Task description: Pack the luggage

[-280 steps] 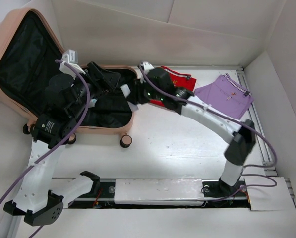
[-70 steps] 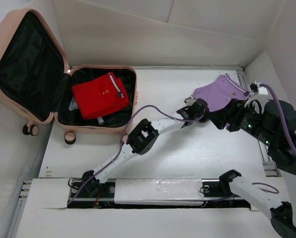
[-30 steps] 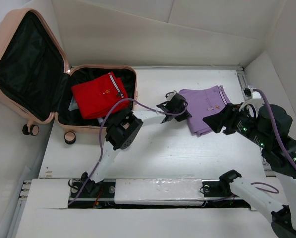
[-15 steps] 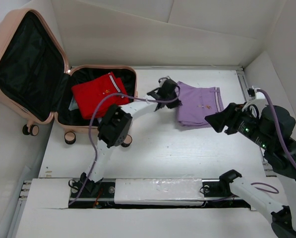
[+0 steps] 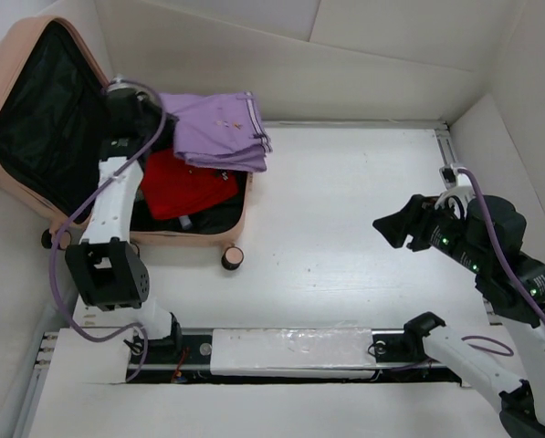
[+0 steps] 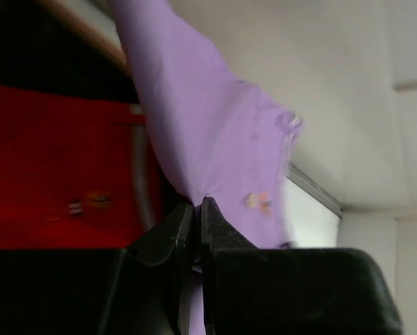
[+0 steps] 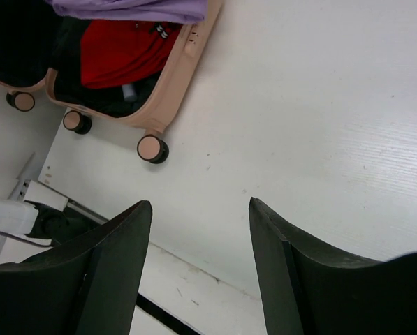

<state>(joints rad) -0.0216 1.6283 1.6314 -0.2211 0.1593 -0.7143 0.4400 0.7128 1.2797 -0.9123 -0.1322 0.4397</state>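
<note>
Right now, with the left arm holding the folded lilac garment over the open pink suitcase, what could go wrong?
1. The folded lilac garment hangs past the rim of the pale pink hard-shell suitcase. If dropped here, it may drape over the rim and block closing.
2. The left gripper pinches only one thin fold, so the cloth may slip or unfold over the red folded garment.

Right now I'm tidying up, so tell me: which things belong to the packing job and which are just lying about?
Job: suitcase; red garment inside it; purple garment, pinched in the left claw over the suitcase.
Lying about: nothing loose that I can see; the right claw hangs open, empty.
</note>
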